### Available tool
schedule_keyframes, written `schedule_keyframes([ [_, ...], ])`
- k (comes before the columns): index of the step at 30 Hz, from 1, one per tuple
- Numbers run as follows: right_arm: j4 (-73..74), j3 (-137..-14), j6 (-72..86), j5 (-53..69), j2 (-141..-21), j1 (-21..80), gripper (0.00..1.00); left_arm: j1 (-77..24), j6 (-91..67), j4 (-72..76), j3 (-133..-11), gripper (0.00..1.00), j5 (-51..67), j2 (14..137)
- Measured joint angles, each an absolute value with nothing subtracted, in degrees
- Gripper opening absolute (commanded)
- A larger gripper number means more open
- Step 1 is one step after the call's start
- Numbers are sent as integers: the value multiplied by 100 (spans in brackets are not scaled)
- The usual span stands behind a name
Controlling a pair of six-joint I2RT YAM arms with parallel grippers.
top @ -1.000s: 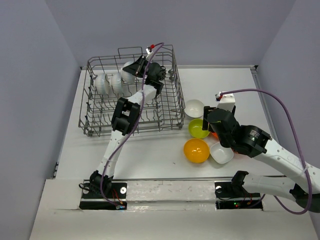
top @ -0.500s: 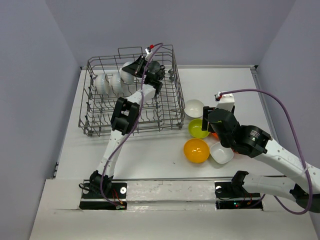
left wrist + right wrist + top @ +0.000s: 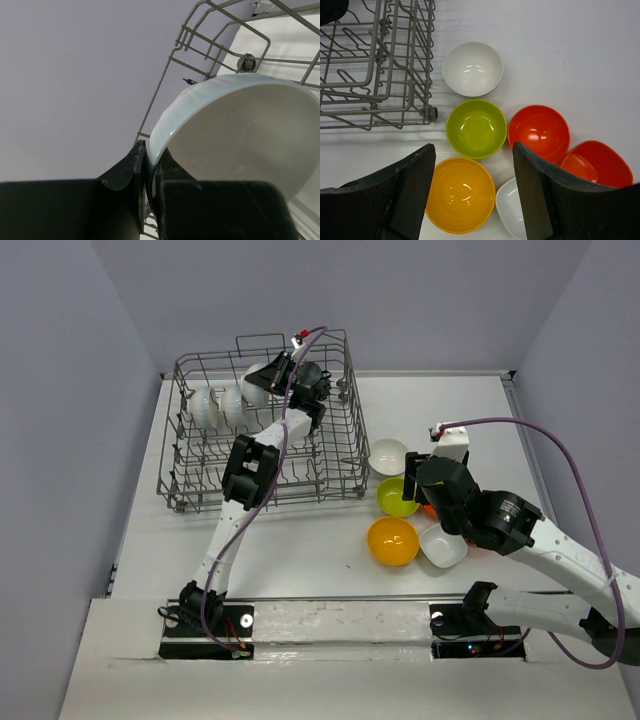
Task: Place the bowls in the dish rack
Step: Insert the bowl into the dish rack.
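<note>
The bowls were split: two white bowls (image 3: 218, 406) stood on edge in the far row of the dish rack (image 3: 190, 495), and a third white bowl (image 3: 240, 135) hung above that same row, close to the rack's far wall, pinched by its rim in the nearly closed left gripper (image 3: 150, 170). We judged that thin rim grip the main risk. The glossy wall could pivot or slide out between the fingers, dropping the bowl flat across the tines instead of upright between them. Lowered slightly off line, it could also catch the rack's upper wire or knock the neighbouring white bowls over. Just outside the rack's wall nearest the right arm, six more lay crowded together: a round white bowl (image 3: 472, 68), a lime green bowl (image 3: 476, 128), an orange-yellow bowl (image 3: 461, 195), a red-orange bowl (image 3: 538, 132), a squarish red-orange bowl (image 3: 595, 162) and a squarish white bowl (image 3: 512, 207). The right gripper (image 3: 472, 155) hung over them, spread wide and empty. Coming down there, we thought, a finger might land on a neighbour's rim and shove the cluster apart.
</note>
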State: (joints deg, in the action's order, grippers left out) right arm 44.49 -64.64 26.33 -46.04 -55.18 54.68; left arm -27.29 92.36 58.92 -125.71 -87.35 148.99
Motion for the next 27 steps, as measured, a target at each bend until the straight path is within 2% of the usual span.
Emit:
schedule_keyframes([
  [9,4449,-6464,2633,-4604,-5518,5468,69,-2766,9229,5885,-12571,0,-8737,14899],
  [17,4449,-6464,2630,-4604,-5518,5468,69,-2790,9240,5883,-12571,6,-8746,14914],
  [27,4449,-6464,2633,-4606,-5518,5468,68,-2834,9247,5878,-12571,7,-8748,14923],
])
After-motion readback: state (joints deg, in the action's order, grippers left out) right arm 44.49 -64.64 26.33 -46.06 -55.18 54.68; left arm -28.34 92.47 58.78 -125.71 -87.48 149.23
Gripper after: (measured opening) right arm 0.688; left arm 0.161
